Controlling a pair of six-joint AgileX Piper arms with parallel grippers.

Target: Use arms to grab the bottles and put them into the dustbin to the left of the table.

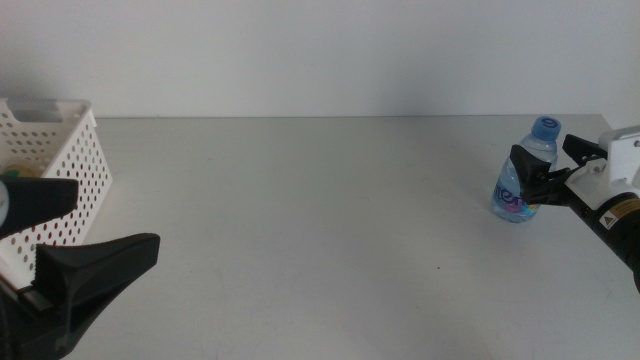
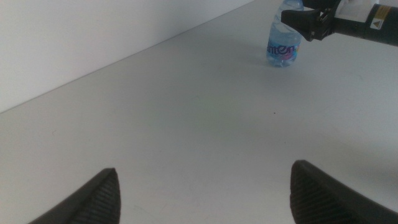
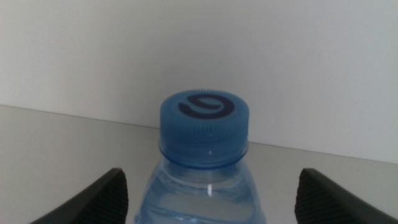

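Note:
A clear water bottle (image 1: 522, 180) with a blue cap stands upright at the table's right side. My right gripper (image 1: 549, 166) is open with a jaw on either side of its upper half. The right wrist view shows the bottle (image 3: 204, 155) centred between the wide-apart jaws of that gripper (image 3: 208, 202), with no contact visible. My left gripper (image 1: 75, 232) hangs open and empty at the lower left, just in front of the white perforated dustbin (image 1: 72, 160). From the left wrist, the bottle (image 2: 283, 45) and the right gripper (image 2: 306, 18) appear far across the table.
The light-grey table (image 1: 320, 230) stretches bare between the two arms, and a white wall runs along its far edge. A small yellowish-green shape (image 1: 14, 172) shows inside the dustbin, mostly hidden by my left gripper.

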